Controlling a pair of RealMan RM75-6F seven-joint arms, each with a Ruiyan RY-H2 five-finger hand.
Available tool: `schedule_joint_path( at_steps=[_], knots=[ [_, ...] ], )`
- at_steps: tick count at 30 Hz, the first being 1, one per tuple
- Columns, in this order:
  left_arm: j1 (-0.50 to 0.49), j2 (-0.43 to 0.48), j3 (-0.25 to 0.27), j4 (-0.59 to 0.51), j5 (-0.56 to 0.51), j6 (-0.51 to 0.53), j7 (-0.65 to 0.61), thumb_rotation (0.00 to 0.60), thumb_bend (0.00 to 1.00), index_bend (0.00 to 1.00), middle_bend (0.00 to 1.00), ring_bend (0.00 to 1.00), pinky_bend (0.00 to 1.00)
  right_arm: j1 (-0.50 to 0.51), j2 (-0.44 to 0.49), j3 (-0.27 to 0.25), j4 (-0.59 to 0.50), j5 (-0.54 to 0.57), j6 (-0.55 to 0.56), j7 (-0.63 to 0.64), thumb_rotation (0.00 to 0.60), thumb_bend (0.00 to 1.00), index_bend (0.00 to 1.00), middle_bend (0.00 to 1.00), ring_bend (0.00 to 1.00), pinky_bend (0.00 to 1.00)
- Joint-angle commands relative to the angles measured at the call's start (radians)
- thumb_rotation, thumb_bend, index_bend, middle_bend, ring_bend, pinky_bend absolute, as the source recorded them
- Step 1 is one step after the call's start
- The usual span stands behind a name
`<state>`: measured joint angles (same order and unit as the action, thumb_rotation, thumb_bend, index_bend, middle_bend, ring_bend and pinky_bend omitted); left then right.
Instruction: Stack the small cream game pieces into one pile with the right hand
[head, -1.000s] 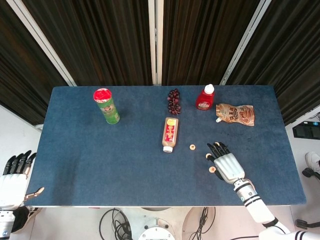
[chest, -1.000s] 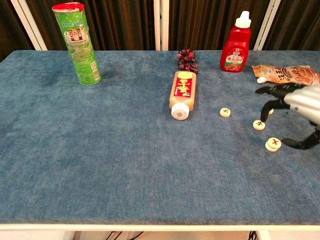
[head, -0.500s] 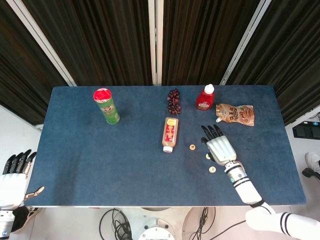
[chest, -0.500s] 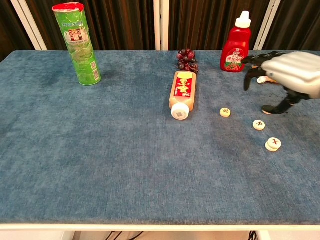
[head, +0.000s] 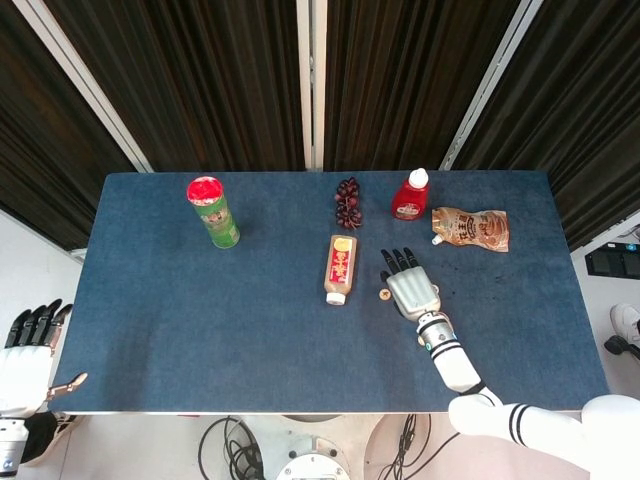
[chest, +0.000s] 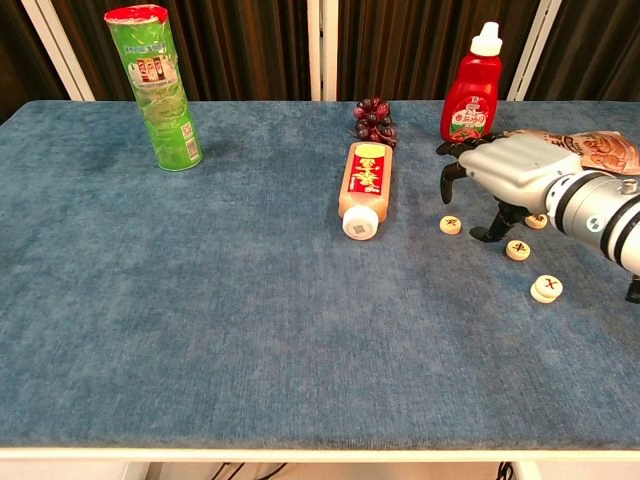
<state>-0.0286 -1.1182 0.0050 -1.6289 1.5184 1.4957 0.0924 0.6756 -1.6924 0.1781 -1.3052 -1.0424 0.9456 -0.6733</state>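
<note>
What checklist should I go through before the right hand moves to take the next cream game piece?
1. Right hand holds nothing, fingers apart: ok.
2. Hand above the leftmost piece, not touching it: ok.
3. Middle piece lies flat and free: ok.
4. Started pile stands apart from the hand: ok.
5. Lying bottle is apart from the leftmost piece: ok.
6. Left hand off the table: ok.

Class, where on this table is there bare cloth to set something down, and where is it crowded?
Free: the wide stretch between the green can and the lying bottle, and the whole near edge. Crowded: around the right hand, among cream pieces, ketchup and pouch.
</note>
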Motion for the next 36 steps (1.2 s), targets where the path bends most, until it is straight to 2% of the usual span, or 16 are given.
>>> schedule_joint_path(
  at_steps=[1, 13, 28, 36],
  knots=[
    [-0.002, -0.001, 0.001, 0.006, 0.0, -0.005, -0.007, 0.6, 0.09, 0.0, 0.0, 0.0, 0.0, 0.007, -0.008, -0.002, 0.009, 0.007, -0.005, 0.003, 0.6, 0.25, 0.36, 0.0, 0.0, 0.0],
    [-0.012, 0.003, 0.005, 0.016, 0.007, -0.019, -0.015, 0.6, 0.09, 0.0, 0.0, 0.0, 0.0, 0.027, -0.031, -0.014, 0.043, 0.015, -0.007, 0.013, 0.6, 0.27, 0.43, 0.02, 0.0, 0.0],
    [-0.016, 0.008, 0.005, 0.015, 0.004, -0.024, -0.018, 0.6, 0.09, 0.0, 0.0, 0.0, 0.0, 0.05, -0.043, -0.019, 0.066, 0.035, -0.018, 0.013, 0.6, 0.27, 0.47, 0.02, 0.0, 0.0],
    [-0.014, 0.009, 0.006, 0.017, 0.003, -0.02, -0.022, 0.6, 0.09, 0.0, 0.0, 0.0, 0.0, 0.044, -0.035, -0.025, 0.059, 0.002, 0.015, 0.041, 0.6, 0.28, 0.52, 0.03, 0.0, 0.0]
  ],
)
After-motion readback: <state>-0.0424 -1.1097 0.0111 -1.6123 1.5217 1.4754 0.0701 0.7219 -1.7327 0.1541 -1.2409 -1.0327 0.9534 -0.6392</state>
